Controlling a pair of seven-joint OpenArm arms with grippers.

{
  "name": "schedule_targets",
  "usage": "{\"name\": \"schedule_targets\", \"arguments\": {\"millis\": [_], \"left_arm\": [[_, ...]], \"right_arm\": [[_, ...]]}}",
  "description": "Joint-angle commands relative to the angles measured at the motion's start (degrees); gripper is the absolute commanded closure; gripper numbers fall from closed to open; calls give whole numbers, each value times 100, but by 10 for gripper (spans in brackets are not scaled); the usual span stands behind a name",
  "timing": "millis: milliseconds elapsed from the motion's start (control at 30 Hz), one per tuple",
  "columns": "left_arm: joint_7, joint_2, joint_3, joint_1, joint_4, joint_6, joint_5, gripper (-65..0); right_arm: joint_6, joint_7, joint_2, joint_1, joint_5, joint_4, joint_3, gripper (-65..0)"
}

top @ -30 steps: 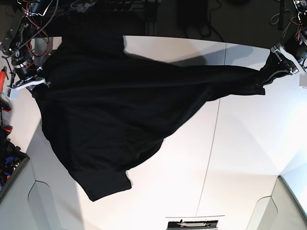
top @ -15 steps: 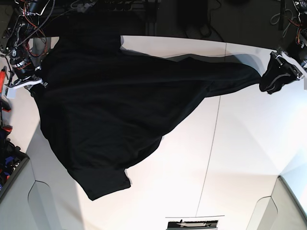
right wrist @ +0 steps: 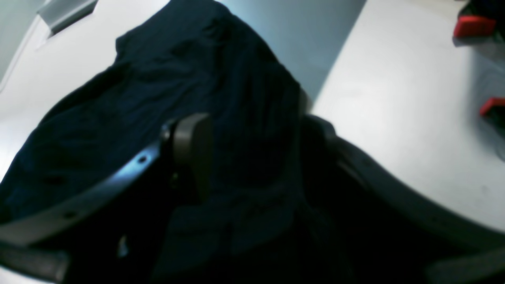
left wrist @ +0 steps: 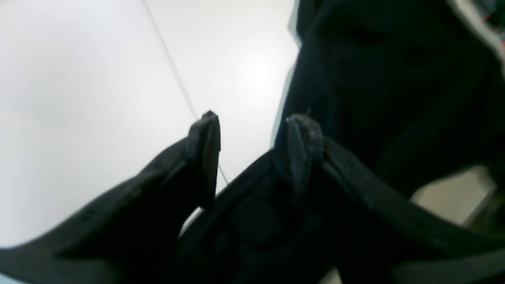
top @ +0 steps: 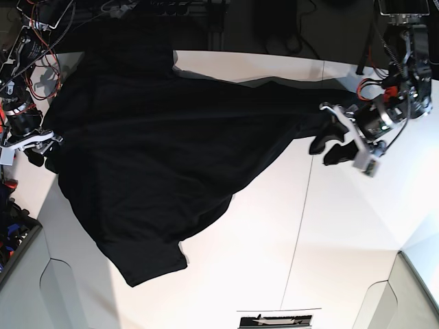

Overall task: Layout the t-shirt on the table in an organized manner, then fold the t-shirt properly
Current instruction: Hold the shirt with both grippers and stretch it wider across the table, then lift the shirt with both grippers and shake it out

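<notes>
The black t-shirt (top: 158, 157) lies spread over the left and middle of the white worktop (top: 343, 226) in the base view, drawn out into a long point toward the right, with one sleeve (top: 154, 264) trailing toward the near edge; it is not yet flat or square, so the laying-out step looks unfinished. The right pincer (right wrist: 244, 157) sits at the shirt's far left edge, and in its wrist view dark cloth fills the gap between its fingers (right wrist: 189, 150), but the fingers are open and not pinching the shirt. The left pincer (left wrist: 252, 130) hangs just beside the stretched point of the shirt, its fingers (left wrist: 205, 142) spread apart with bare worktop and the thin dark seam (left wrist: 169, 63) showing between them; the cloth lies next to one finger, not between them. It holds nothing, likely because that end has been set down where it should lie. A fresh grip on a corner or hem seems needed next to square the shirt before folding.
</notes>
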Motion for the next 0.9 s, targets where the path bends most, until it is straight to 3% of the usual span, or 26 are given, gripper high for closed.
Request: {"name": "schedule_targets", "arguments": {"millis": [0, 133, 300, 467, 567, 633, 733, 867], "left_arm": [[-179, -81, 142, -168, -31, 17, 107, -305], [-203, -85, 732, -470, -407, 157, 911, -304], [-299, -208, 1073, -422, -562, 385, 1484, -297], [-549, -302, 1235, -225, -562, 422, 1845, -203], [-782, -302, 1239, -111, -562, 490, 2055, -163], [-791, -304, 1237, -114, -564, 1016, 2245, -163], [-850, -308, 1237, -146, -564, 1792, 2730, -163], [-938, -306, 1237, -144, -564, 1969, 2990, -163]], "right_arm": [[20, 109, 79, 70, 85, 96, 2, -347], [24, 109, 76, 68, 83, 85, -26, -347], [24, 114, 74, 70, 90, 85, -26, -347], [24, 109, 74, 66, 87, 81, -50, -346], [24, 109, 74, 48, 46, 57, -238, -257], [22, 114, 76, 52, -227, -24, -481, -182], [15, 140, 76, 52, -529, -254, -879, -164], [-24, 138, 76, 50, -815, -693, -1250, -164]]}}
